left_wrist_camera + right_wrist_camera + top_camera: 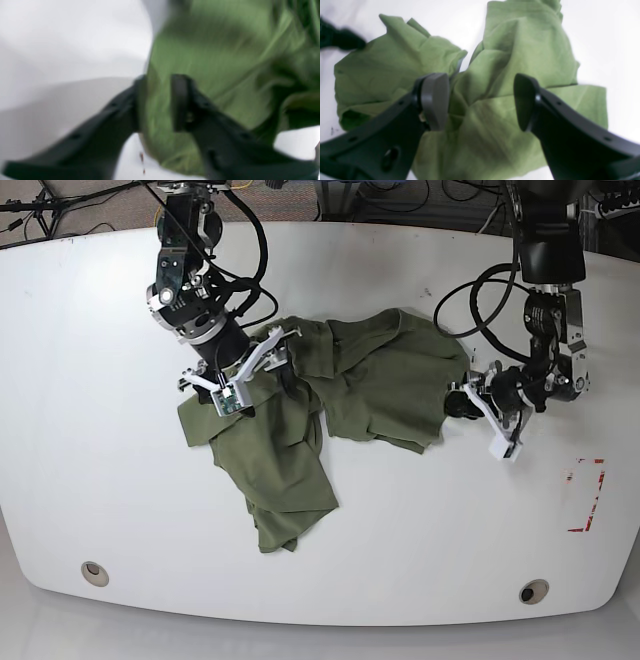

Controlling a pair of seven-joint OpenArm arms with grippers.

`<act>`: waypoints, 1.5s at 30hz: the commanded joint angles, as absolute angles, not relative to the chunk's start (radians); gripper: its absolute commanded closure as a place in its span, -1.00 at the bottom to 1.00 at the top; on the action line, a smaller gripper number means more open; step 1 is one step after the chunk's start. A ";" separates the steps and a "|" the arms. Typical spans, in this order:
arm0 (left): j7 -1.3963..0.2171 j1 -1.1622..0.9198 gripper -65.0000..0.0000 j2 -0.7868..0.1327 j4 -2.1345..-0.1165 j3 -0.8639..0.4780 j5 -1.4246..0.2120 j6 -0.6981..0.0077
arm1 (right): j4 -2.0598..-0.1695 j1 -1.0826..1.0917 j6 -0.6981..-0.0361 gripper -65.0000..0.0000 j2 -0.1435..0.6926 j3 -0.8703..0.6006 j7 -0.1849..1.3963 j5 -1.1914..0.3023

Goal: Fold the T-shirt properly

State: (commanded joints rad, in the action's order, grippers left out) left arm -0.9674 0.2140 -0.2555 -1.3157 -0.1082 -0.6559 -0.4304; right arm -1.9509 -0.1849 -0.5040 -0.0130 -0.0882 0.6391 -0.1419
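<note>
The olive-green T-shirt [370, 380] lies crumpled in the middle of the white table [90, 430], with one part trailing toward the front [285, 500]. My left gripper [461, 402] is at the shirt's right edge. In the left wrist view, green cloth [212, 62] shows between its parted dark fingers [180, 102], so the left gripper [158, 102] is not shut on the T-shirt. My right gripper [255, 368] hovers over the shirt's left part. In the right wrist view the right gripper [480, 102] stands open above the wrinkled cloth [495, 62], with nothing between its fingers.
Red tape marks [585, 495] sit near the table's right edge. Two round holes [95, 572] [533, 591] lie along the front edge. Black cables [470, 300] loop over the table behind the shirt on both sides.
</note>
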 joint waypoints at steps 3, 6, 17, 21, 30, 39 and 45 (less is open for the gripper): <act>-0.957 0.231 0.00 -0.254 -1.305 -0.093 -0.656 -0.430 | -1.951 -0.188 -0.504 -0.21 -0.013 -0.088 0.639 -0.142; -0.957 0.259 -0.07 -0.231 -1.247 -0.079 -0.656 -0.430 | -1.951 -0.189 -0.506 -0.21 -0.013 -0.088 0.639 -0.142; -0.937 0.311 -0.07 -0.222 -1.090 -0.047 -0.662 -0.433 | -1.951 -0.209 -0.506 -0.21 -0.013 -0.088 0.639 -0.142; -0.941 0.302 -0.07 -0.220 -1.150 0.015 -0.664 -0.435 | -1.951 -0.217 -0.506 -0.20 -0.013 -0.088 0.639 -0.142; -0.941 0.278 0.20 -0.220 -1.211 0.070 -0.664 -0.435 | -1.989 -0.249 -0.510 -0.20 -0.016 -0.064 0.641 -0.142; -0.937 0.278 0.95 -0.223 -1.208 0.070 -0.657 -0.435 | -2.018 -0.269 -0.529 -0.20 -0.016 0.090 0.639 -0.142; -0.937 0.278 0.96 -0.225 -1.210 0.070 -0.657 -0.435 | -2.015 -0.262 -0.521 -0.20 -0.016 0.143 0.642 -0.137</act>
